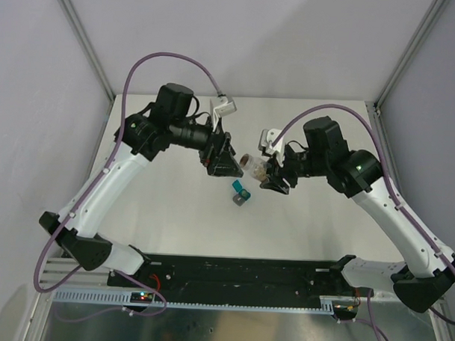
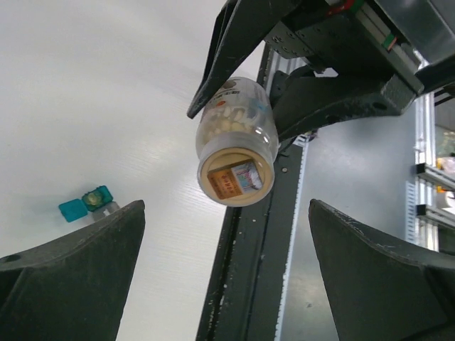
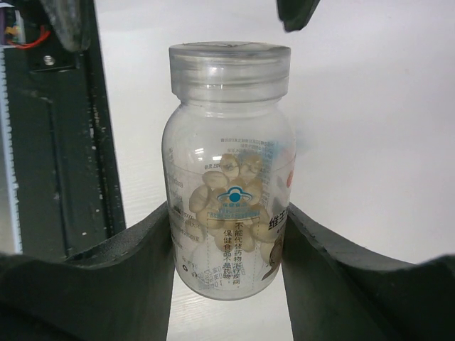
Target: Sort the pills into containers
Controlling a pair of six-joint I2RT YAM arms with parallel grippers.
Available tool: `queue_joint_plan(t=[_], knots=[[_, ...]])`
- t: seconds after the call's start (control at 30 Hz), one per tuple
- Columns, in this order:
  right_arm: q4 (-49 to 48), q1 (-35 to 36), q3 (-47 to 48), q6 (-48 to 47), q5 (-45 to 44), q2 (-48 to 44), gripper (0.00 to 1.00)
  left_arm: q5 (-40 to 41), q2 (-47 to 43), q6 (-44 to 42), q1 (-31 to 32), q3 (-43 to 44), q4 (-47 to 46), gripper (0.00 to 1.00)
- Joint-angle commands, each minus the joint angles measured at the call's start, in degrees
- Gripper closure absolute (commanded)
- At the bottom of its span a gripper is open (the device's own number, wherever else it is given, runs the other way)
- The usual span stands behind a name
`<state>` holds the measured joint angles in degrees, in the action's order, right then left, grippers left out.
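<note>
My right gripper [image 3: 227, 213] is shut on a clear plastic bottle [image 3: 227, 170], gripping its lower body on both sides. Pale pills [image 3: 238, 188] fill the bottle's lower half, and its clear lid [image 3: 229, 67] is on. In the top view the bottle [image 1: 251, 165] hangs above the table between the two arms. My left gripper [image 2: 226, 206] is open and empty, and the bottle's lid end [image 2: 237, 177] faces it a short way off. A teal box [image 1: 240, 193] with its flap raised lies on the table below them, also visible as the teal box [image 2: 85, 202] in the left wrist view.
The white table [image 1: 173, 221] ends at a black rail [image 1: 239, 272] along the near edge, where both arm bases sit. Grey enclosure walls and metal posts [image 1: 86, 42] stand at the left, right and back.
</note>
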<state>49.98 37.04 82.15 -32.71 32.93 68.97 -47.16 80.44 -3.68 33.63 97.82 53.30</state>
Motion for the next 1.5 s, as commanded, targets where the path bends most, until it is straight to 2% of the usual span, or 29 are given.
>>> queue_joint_plan(t=[0.0,0.17,0.6,0.9,1.07,1.27,1.47], knots=[[-4.61,1.54,-0.21,1.32,-8.52,-1.17,1.0,-4.35,2.27,6.34,-0.53,3.89,-0.59,0.0],[-5.81,2.99,-0.86,1.25,-12.31,-0.99,1.0,-4.62,4.88,7.17,-0.66,5.22,-0.58,0.03],[-5.38,3.64,-1.09,1.24,-11.59,-0.27,1.0,-5.08,8.83,6.15,-0.59,7.96,-0.57,0.27],[-4.93,3.75,-1.46,1.24,-10.89,-0.05,1.0,-4.88,8.32,5.31,-0.64,7.85,-0.62,0.32],[-4.88,3.74,-1.47,1.45,-10.45,-0.08,1.0,-4.85,8.22,4.93,-0.63,7.77,-0.62,0.39],[-5.02,3.82,-1.47,1.82,-9.5,-0.07,1.0,-5.48,8.61,3.9,-0.27,6.93,-0.56,0.54],[-4.98,2.82,-1.31,2.5,-5.65,0.08,1.0,-5.53,7.57,-2.43,1.67,4.31,-0.59,0.82]])
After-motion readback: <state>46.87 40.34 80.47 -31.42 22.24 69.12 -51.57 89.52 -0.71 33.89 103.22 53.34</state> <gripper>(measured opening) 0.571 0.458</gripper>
